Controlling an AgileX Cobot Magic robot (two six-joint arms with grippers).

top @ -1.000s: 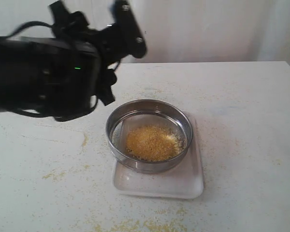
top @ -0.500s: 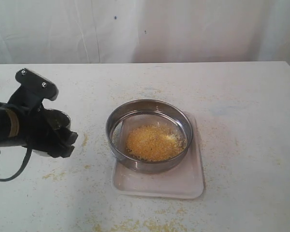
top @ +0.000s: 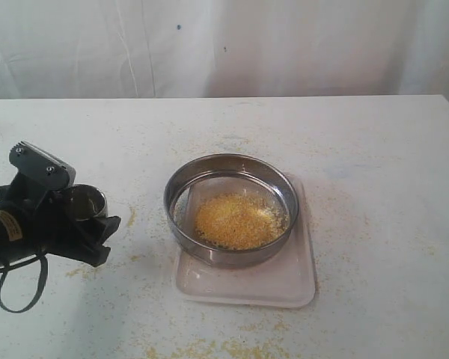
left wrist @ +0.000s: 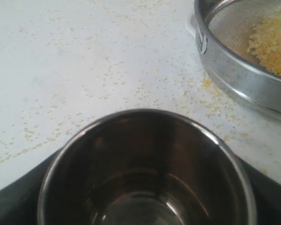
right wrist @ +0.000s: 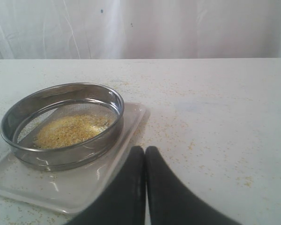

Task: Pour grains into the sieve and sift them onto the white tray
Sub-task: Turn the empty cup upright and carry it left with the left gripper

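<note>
Pour looks done: left gripper (top: 69, 202) has dropped to the table's (top: 374, 149) left edge, clamped on the empty cup (left wrist: 145, 187). Now the grains (top: 236, 221) sit in the sieve (top: 181, 187) on the tray (top: 284, 280), mid-table. Sifting next. The right gripper (right wrist: 145, 159) is closed.

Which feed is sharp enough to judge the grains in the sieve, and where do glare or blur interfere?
Exterior view: even, hazy light; the grains read as one yellow patch in the sieve. Left wrist view: the steel cup fills the foreground, soft and reflective; sieve cropped. Right wrist view: clearest on the mesh, glints on the white tray, shut right pincer dark and blurred.
</note>
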